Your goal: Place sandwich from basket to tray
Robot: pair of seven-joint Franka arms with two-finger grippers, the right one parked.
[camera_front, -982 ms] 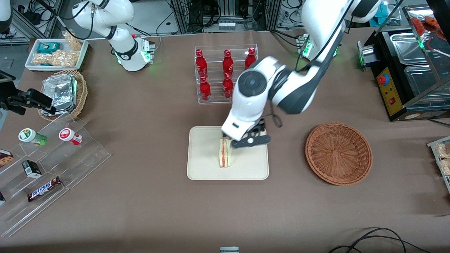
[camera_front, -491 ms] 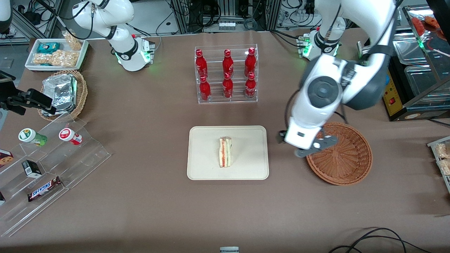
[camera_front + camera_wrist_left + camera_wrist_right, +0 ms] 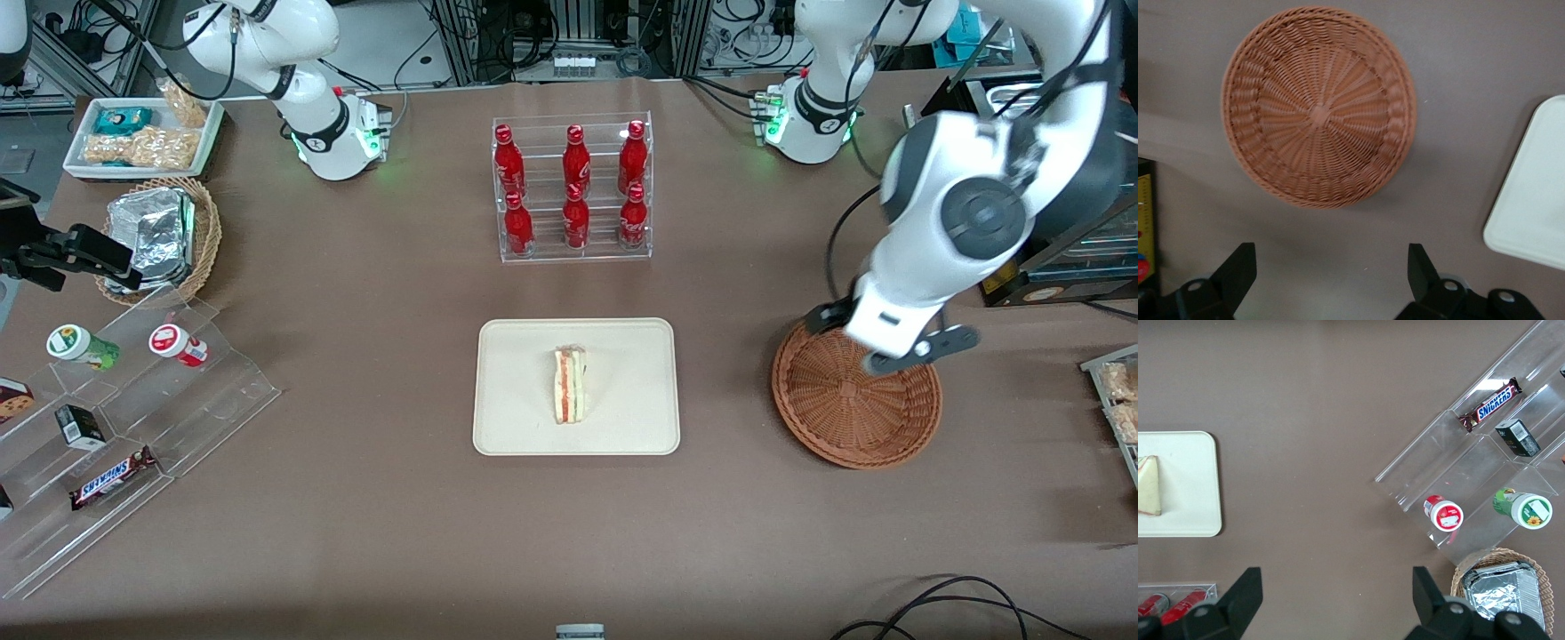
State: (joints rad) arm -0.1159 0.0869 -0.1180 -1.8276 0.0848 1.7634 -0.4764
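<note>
Sandwich (image 3: pixel 569 385) on tray (image 3: pixel 516 427), long axis toward front camera, cut side up. Gripper (image 3: pixel 893 342) spread wide, holding nothing, above basket (image 3: pixel 845 418). Snickers bar (image 3: pixel 111 477) in acrylic rack (image 3: pixel 204 400).

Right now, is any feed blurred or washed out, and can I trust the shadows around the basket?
Front view: the sandwich and tray are sharp and evenly lit; the left arm is slightly smeared, its gripper above the basket.
Left wrist view: the basket is mildly soft, casting a faint shadow on the table; the open gripper is dark but distinct.
No glare in either.
</note>
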